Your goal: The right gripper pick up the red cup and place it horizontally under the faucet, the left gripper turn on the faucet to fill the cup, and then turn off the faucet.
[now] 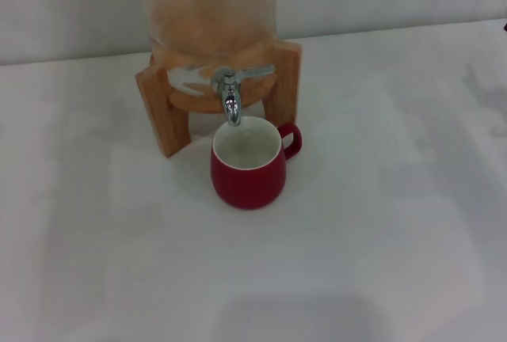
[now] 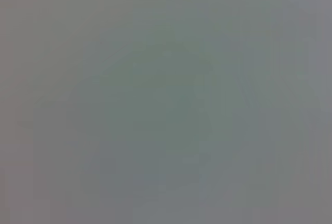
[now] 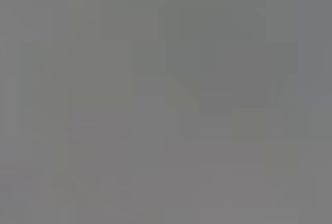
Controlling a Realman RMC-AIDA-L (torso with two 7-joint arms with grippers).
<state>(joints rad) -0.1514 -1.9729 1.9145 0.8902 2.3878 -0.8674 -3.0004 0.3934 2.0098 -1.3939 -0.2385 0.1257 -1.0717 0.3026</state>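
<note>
The red cup (image 1: 248, 169) stands upright on the white table, directly below the faucet (image 1: 230, 95). Its white inside faces up and its loop handle points to the right. The chrome spout points down over the cup's far rim, and the thin lever handle sticks out to the right. The faucet is mounted on a glass dispenser (image 1: 207, 5) resting in a wooden stand (image 1: 162, 108). Neither the left gripper nor the right gripper shows in the head view. Both wrist views show only a plain grey field with nothing recognisable.
The white table (image 1: 380, 223) spreads around the stand and cup. A pale wall runs behind the dispenser. A soft shadow lies on the table at the near edge.
</note>
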